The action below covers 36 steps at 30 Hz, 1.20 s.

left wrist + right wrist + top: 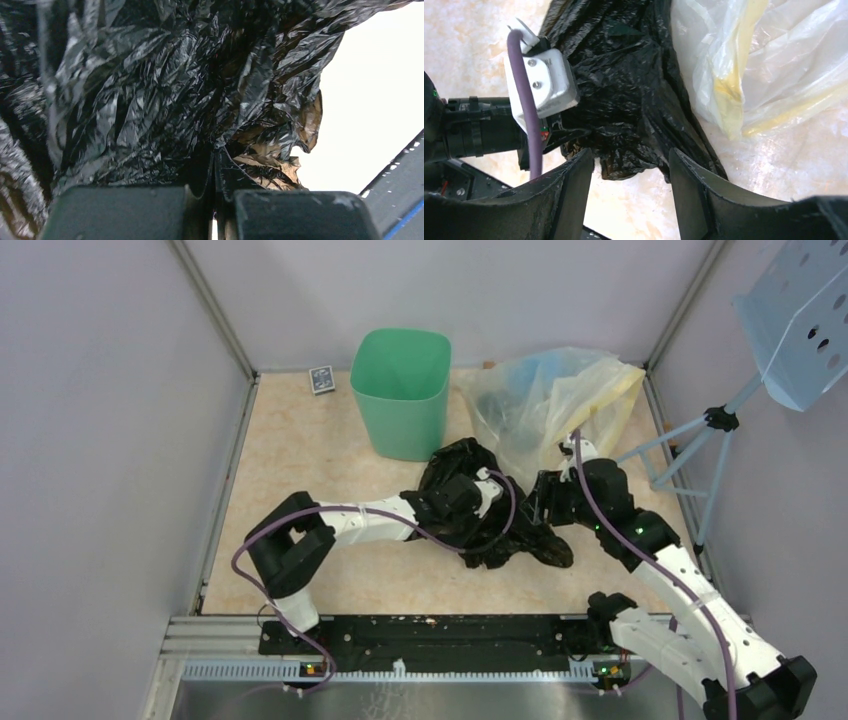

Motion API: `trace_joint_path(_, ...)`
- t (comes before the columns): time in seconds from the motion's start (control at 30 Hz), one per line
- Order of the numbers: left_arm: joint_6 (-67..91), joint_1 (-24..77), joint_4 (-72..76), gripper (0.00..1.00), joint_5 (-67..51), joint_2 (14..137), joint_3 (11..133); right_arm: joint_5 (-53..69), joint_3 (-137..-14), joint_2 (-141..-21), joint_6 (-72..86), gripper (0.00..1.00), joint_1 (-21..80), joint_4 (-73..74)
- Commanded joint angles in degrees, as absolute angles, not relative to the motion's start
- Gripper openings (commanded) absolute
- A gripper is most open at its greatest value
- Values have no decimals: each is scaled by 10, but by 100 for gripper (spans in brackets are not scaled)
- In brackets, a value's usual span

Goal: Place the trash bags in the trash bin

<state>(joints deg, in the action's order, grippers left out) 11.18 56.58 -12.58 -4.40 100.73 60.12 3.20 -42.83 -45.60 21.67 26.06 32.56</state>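
Observation:
The black trash bag [470, 525] lies crumpled in the middle of the table, in front of the mint-green trash bin [401, 390], which stands upright and open at the back. My left gripper [487, 492] is shut on a fold of the bag; in the left wrist view the closed fingers [216, 167] pinch the crinkly black plastic [150, 90], which fills the view. My right gripper [543, 502] is open at the bag's right side. In the right wrist view its fingers [680, 172] stand wide apart, with the bag's edge [624, 110] just beyond the tips.
Clear and yellowish translucent bags [555, 400] are heaped at the back right, touching the black bag; they also show in the right wrist view [764, 70]. A small card box [321, 379] lies left of the bin. A blue tripod stand [720, 430] rises at the right wall.

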Motion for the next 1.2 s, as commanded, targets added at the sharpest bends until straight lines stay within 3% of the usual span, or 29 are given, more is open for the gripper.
trace_joint_path(0.0, 142, 567, -131, 0, -28, 919, 626, 82, -435, -426, 210, 58, 258, 305)
trace_joint_path(0.23, 197, 518, -170, 0, -69, 822, 657, 168, -429, -394, 197, 59, 258, 264)
trace_joint_path(0.47, 246, 453, -159, 0, -170, 785, 685, 275, -384, -369, 203, 45, 260, 140)
trace_joint_path(0.53, 252, 447, -157, 0, -182, 782, 699, 264, -373, -368, 198, 51, 267, 114)
trace_joint_path(0.67, 251, 440, -166, 0, -193, 783, 724, 207, -366, -378, 168, 74, 297, 89)
trace_joint_path(0.83, 242, 436, -184, 0, -191, 781, 741, 125, -383, -428, 142, 78, 352, 74)
trace_joint_path(0.93, 238, 435, -187, 0, -192, 777, 737, 83, -396, -464, 136, 63, 384, 65)
trace_joint_path(0.97, 236, 435, -188, 0, -191, 776, 736, 69, -401, -473, 135, 53, 391, 64)
trace_joint_path(1.07, 215, 435, -202, 1, -170, 771, 732, 15, -420, -486, 148, 12, 397, 72)
trace_joint_path(1.1, 205, 435, -211, 2, -153, 767, 729, 4, -425, -483, 152, 4, 397, 75)
trace_joint_path(1.17, 191, 435, -241, 9, -102, 759, 725, -10, -436, -472, 158, 0, 397, 77)
